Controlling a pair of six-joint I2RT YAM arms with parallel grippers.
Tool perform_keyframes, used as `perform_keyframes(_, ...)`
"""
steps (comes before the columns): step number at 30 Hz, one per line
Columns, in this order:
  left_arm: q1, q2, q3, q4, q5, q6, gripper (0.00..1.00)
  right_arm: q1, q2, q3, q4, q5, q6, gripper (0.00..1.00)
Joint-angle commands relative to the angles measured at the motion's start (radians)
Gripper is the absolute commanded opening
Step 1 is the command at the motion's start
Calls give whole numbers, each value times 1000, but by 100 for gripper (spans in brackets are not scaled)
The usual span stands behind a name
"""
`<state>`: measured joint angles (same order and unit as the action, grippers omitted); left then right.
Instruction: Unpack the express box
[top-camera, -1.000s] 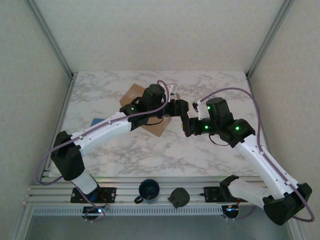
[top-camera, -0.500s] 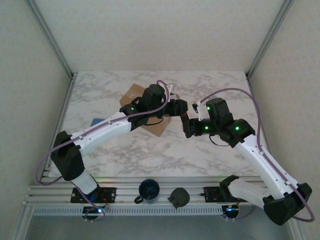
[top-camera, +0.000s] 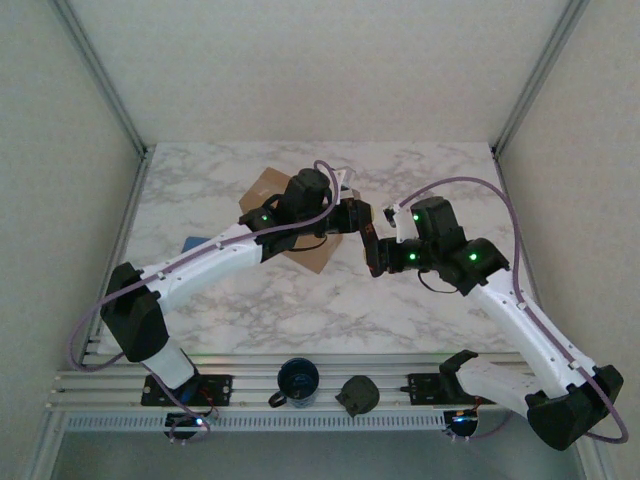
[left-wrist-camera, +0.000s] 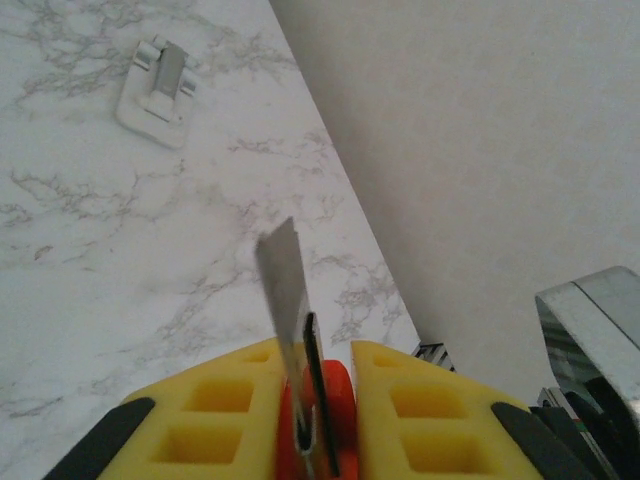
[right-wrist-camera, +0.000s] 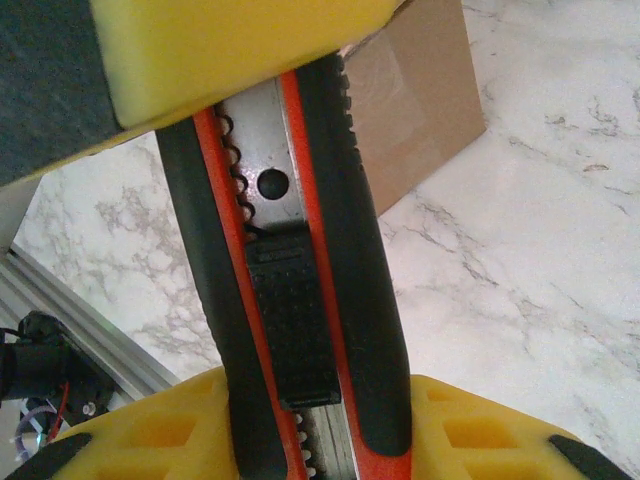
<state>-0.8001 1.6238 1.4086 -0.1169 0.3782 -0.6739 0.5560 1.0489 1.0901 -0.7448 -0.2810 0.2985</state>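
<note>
A red and black utility knife hangs in the air between the two grippers. My right gripper is shut on its handle, the black slider facing the camera. My left gripper has its yellow pads closed against the knife's front end, and the bare blade sticks out past them. From above, the grippers meet at the knife, left gripper over right gripper. The express box, brown cardboard, lies flat on the marble under the left arm, mostly hidden. One corner of it is in the right wrist view.
A small white bracket lies on the marble beyond the blade, near the back wall. A dark blue cup and a black round object sit on the front rail. A blue item lies beside the left arm.
The left gripper's jaws have closed in on the knife's front end. The right gripper kept its hold and stayed in place. The box has not moved.
</note>
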Motion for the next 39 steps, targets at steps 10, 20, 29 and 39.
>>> perform_keyframes(10,1,-50,-5,-18,-19,37,0,-7,-27,5,14,15,-28,50)
perform_keyframes(20,13,-89,9,51,14,74,0,-99,-91,-10,58,-143,-77,99)
perform_keyframes(29,32,-137,123,100,134,170,0,-260,-110,60,234,-567,-44,99)
perform_keyframes(39,38,-180,171,221,202,201,0,-266,-51,181,471,-632,70,99)
